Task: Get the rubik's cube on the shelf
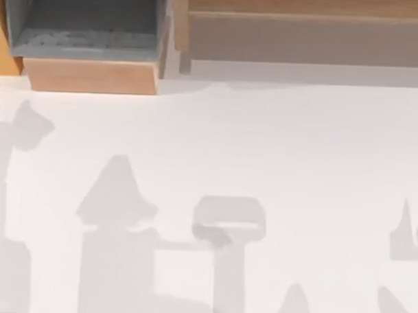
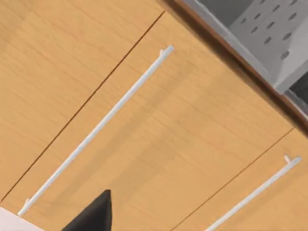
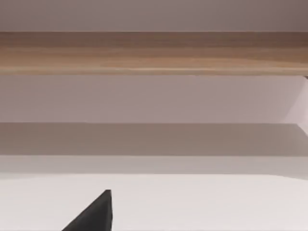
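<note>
Shelf point(image 1: 310, 5) across the far right of the table point(image 1: 264, 145), long axis left to right; grey-lined box point(image 1: 83, 28) at far left; arm shadows point(image 1: 118, 215) near.

Left wrist: left gripper point(image 2: 94, 216) faces wooden cabinet fronts point(image 2: 192, 120) with a white handle point(image 2: 96, 130). How wide it stands, cannot tell.

Right wrist: right gripper point(image 3: 94, 216) low over the table point(image 3: 202, 202), facing the shelf point(image 3: 154, 50) squarely. Spread likewise cannot tell. Cube's place cannot be told, so neither its bearing from either gripper. Likely the right arm sits nearer the shelf.
</note>
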Motion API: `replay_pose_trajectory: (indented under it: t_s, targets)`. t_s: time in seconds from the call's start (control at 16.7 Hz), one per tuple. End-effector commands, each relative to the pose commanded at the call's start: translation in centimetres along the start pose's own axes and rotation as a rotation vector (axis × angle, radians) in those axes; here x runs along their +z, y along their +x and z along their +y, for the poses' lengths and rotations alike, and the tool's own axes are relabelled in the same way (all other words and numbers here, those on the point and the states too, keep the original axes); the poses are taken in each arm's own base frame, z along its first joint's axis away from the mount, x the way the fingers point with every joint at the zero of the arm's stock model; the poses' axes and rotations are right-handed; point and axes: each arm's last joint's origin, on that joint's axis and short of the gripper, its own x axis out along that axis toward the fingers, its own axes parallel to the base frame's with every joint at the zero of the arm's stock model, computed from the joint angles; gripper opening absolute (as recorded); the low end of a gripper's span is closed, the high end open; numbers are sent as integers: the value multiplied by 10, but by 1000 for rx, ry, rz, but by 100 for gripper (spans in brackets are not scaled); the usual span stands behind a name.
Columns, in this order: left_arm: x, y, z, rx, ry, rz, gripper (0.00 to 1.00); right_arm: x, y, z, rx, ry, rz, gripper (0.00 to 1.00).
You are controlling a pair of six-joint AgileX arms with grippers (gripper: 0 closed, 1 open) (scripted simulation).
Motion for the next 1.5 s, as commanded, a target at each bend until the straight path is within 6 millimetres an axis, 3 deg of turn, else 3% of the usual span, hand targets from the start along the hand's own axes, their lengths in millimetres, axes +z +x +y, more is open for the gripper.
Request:
replay_pose_trajectory:
  t_s: [0.3, 0.6, 0.9, 1.32, 1.5]
  targets:
    - [-55, 80, 6, 13, 312, -23, 100, 0, 0, 0, 0, 0, 0, 100]
    - [-119, 131, -10, 37, 567, -51, 100, 0, 0, 0, 0, 0, 0, 100]
    - [-157, 152, -25, 55, 706, -70, 100, 0, 0, 0, 0, 0, 0, 100]
    - [-158, 154, -28, 53, 713, -73, 100, 0, 0, 0, 0, 0, 0, 100]
    - [-158, 164, -26, 57, 715, -71, 100, 0, 0, 0, 0, 0, 0, 100]
